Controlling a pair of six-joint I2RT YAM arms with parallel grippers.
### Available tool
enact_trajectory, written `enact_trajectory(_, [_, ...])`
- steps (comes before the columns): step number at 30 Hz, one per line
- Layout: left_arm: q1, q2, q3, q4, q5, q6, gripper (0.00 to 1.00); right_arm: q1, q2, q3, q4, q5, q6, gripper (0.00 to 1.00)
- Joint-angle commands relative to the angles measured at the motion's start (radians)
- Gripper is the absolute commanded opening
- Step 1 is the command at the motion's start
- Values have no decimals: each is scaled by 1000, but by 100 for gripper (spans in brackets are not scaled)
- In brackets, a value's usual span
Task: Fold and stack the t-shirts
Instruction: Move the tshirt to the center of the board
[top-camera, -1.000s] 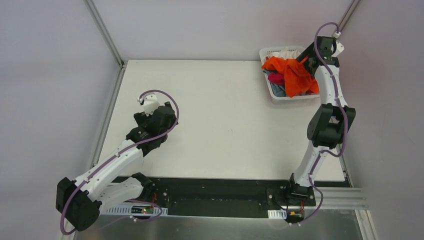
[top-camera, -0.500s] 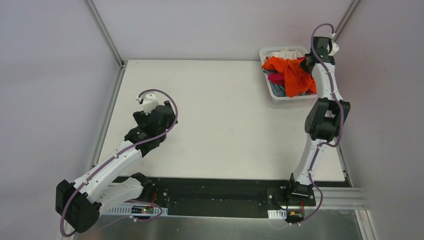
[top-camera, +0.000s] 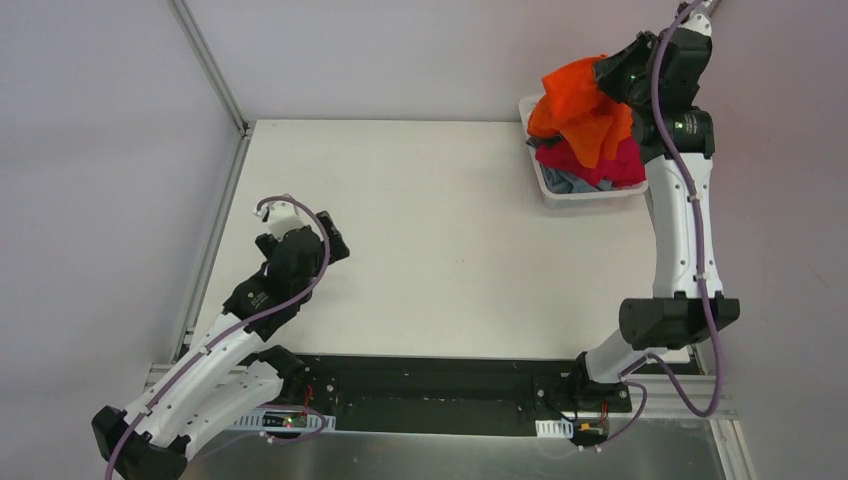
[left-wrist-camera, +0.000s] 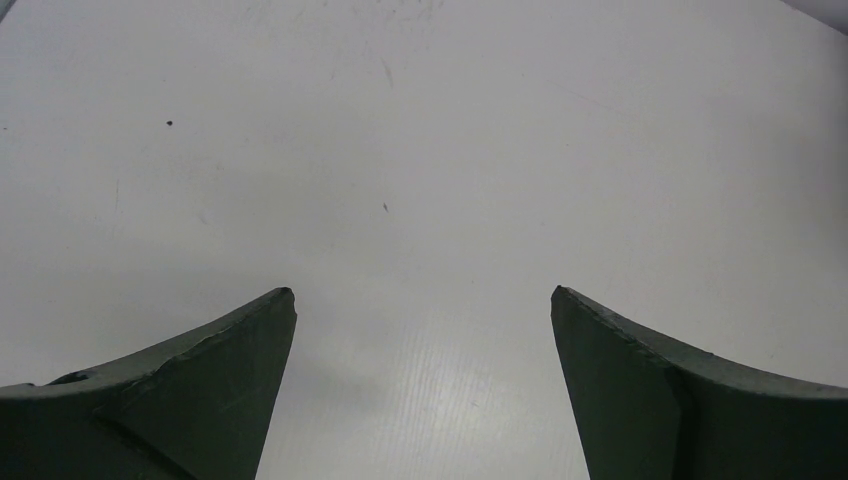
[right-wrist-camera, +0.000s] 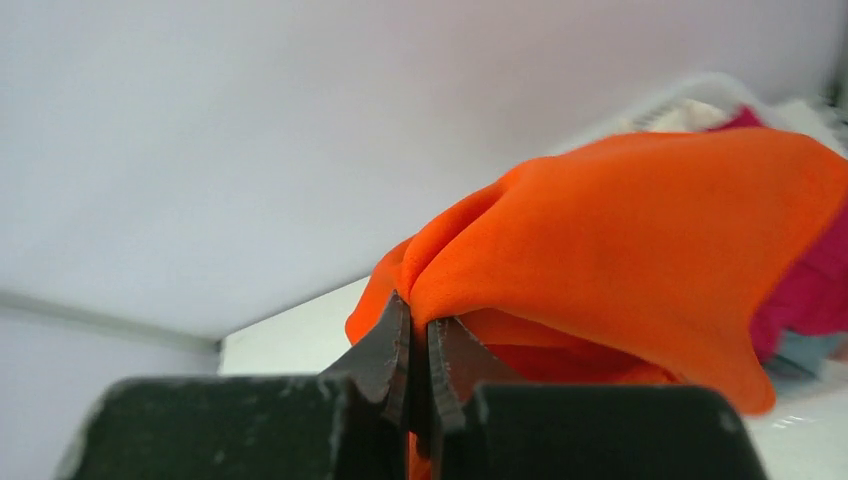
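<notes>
At the far right corner of the white table (top-camera: 450, 230), above the white basket (top-camera: 548, 188) holding a crimson shirt (top-camera: 612, 165) and a grey-blue shirt (top-camera: 575, 182), the orange t-shirt (top-camera: 580, 105) hangs bunched, its length running down from the pinch toward the basket. The right claw (right-wrist-camera: 418, 325) pinches a fold of it, while the left claw (left-wrist-camera: 422, 320) hovers spread wide over bare table.

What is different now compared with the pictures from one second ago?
The right gripper, shut on the orange t-shirt, rose and lifted most of it above the basket, uncovering the crimson t-shirt. The left gripper, open, drew back slightly toward its base. The basket stayed in place.
</notes>
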Motion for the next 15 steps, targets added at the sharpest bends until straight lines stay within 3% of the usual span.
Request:
enact_trajectory(1, [7,-66,-28,8,53,-1,99,107,-93,55,22,-148,-9,0])
enact_trajectory(10, [7,-150,-67,-31,63,-33,99,353,-98,198,10,-400,53,0])
enact_trajectory(15, [7,-188,-71,-92,18,-69,99,491,-111,125,16,-416,84,0])
